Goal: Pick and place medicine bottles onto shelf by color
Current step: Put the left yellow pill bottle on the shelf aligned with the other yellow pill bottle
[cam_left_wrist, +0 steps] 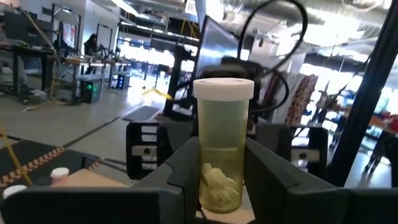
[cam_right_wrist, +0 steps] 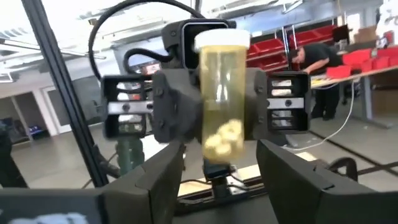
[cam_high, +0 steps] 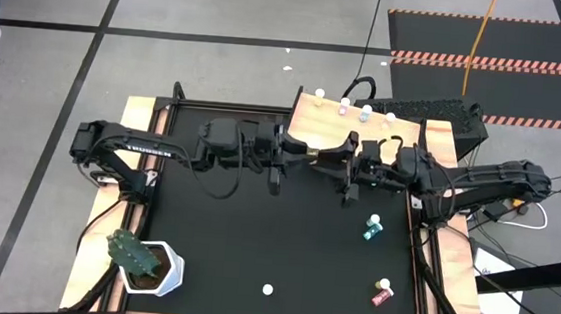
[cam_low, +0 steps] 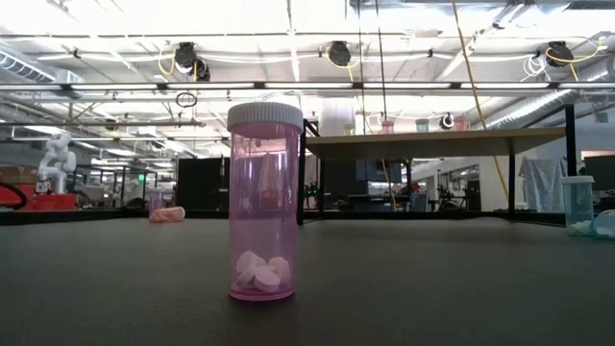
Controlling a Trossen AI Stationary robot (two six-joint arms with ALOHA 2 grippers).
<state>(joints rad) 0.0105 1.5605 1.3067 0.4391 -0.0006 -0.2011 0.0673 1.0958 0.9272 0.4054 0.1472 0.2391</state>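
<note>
Two grippers meet above the upper middle of the high view, at the near edge of the shelf (cam_high: 314, 120). Left gripper (cam_left_wrist: 224, 180) is clamped on a yellow bottle (cam_left_wrist: 222, 149), white cap up, pale tablets in the bottom; bottle upright between the dark fingers (cam_left_wrist: 180, 174). Right gripper (cam_right_wrist: 221, 168) faces it, fingers (cam_right_wrist: 155, 180) parted on either side of the same bottle, not seen touching it.

Four small bottles (cam_high: 343, 106) stand along the shelf's far edge, at top centre of the high view. On the black table (cam_high: 254, 235): teal bottle (cam_high: 372, 226) at right centre, red bottle (cam_high: 382, 292) lying at lower right, pink bottle (cam_low: 264, 202) upright at lower centre, close to the low camera, white tablets inside. Cactus (cam_high: 132, 253) in white pot, lower left. One person (cam_right_wrist: 314, 59) bends over a bench, upper right of the right wrist view.
</note>
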